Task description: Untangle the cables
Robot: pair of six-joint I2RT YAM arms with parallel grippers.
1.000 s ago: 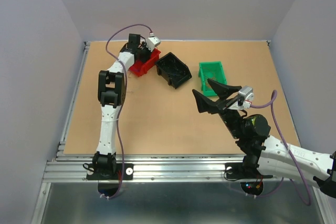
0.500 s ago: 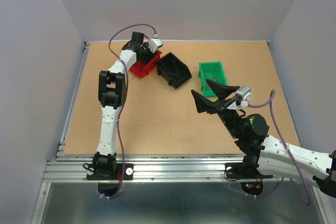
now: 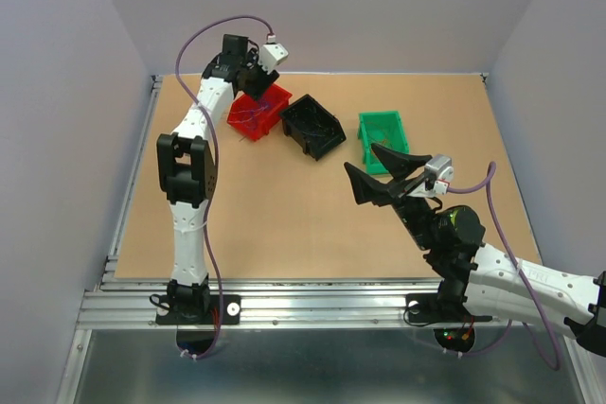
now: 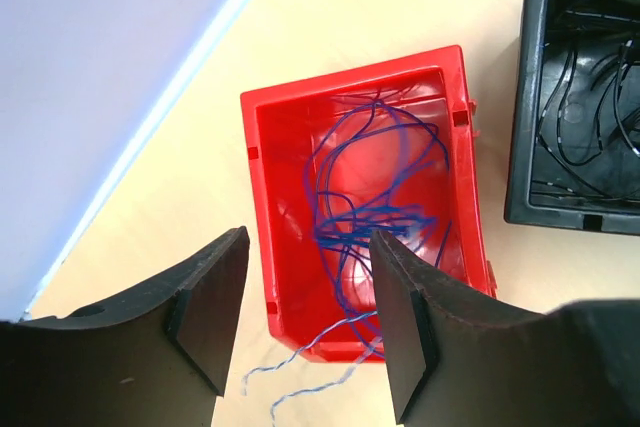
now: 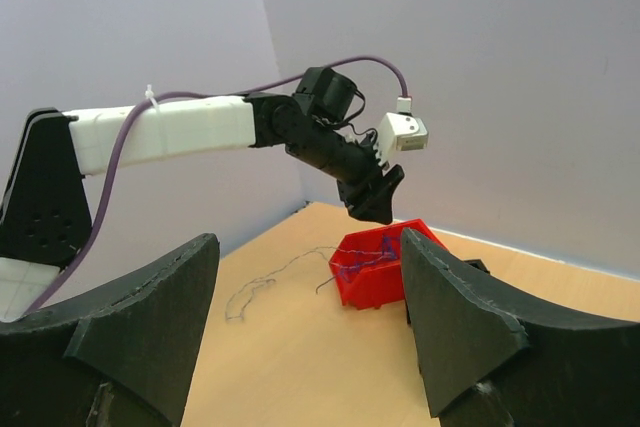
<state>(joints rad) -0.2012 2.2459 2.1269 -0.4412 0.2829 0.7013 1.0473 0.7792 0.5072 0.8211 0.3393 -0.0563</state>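
Note:
Thin blue cables (image 4: 372, 209) lie coiled inside a red bin (image 4: 262, 209) at the back left of the table. Two pale blue strands (image 4: 300, 383) hang over the bin's wall onto the table. My left gripper (image 4: 308, 247) hovers open just above the red bin (image 3: 256, 113), with nothing between its fingers. A thin grey-blue strand (image 5: 262, 287) trails across the table left of the red bin (image 5: 385, 275). My right gripper (image 3: 364, 160) stands open and empty in mid-air over the middle of the table, facing the left gripper (image 5: 375, 202).
A black bin (image 3: 314, 126) with thin black wires (image 4: 590, 97) sits right of the red bin. A green bin (image 3: 383, 135) stands further right, just behind the right gripper's fingers. Grey walls enclose the table at the back and on both sides.
My left gripper has opened and lifted up out of the red bin, leaving the blue cables in it. The right arm has barely moved.

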